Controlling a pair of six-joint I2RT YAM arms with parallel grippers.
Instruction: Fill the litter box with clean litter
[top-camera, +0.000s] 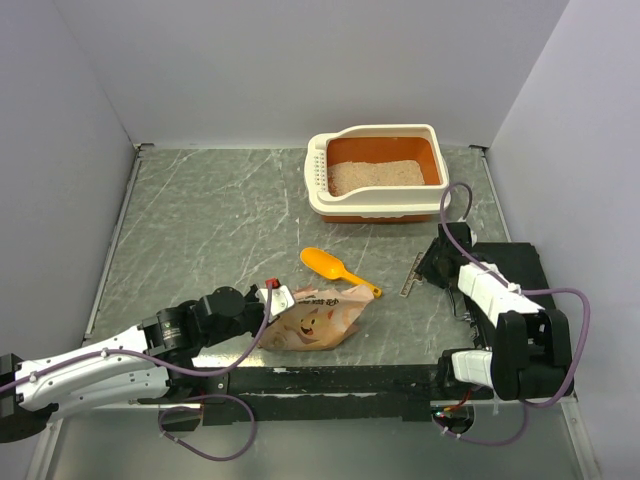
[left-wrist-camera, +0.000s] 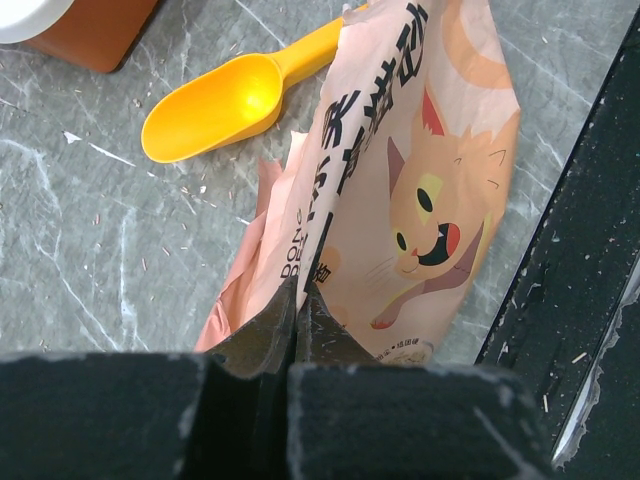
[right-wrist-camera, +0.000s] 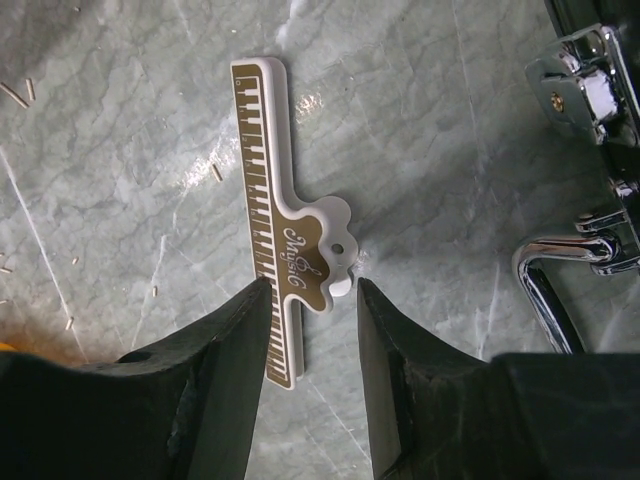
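Observation:
The litter box (top-camera: 372, 209) stands at the back right, with a cream rim and an orange inside. Pale beige clean litter (top-camera: 377, 175) covers its floor. Its corner shows in the left wrist view (left-wrist-camera: 85, 30). My left gripper (top-camera: 276, 299) is shut on the edge of the crinkled tan paper bag (top-camera: 318, 322), holding that edge up above the table. In the left wrist view the jaws (left-wrist-camera: 300, 292) pinch the bag (left-wrist-camera: 420, 180) by its lettering. My right gripper (top-camera: 436, 266) is open and low over a white and gold bag clip (right-wrist-camera: 268, 190). Its fingers (right-wrist-camera: 312, 290) straddle the clip's handle end.
A yellow-orange scoop (top-camera: 335, 267) lies between the bag and the litter box and also shows in the left wrist view (left-wrist-camera: 215, 105). The clip (top-camera: 413, 275) lies right of the scoop. A black strip (top-camera: 340, 380) runs along the near edge. Chrome brackets (right-wrist-camera: 570, 260) sit right of the clip.

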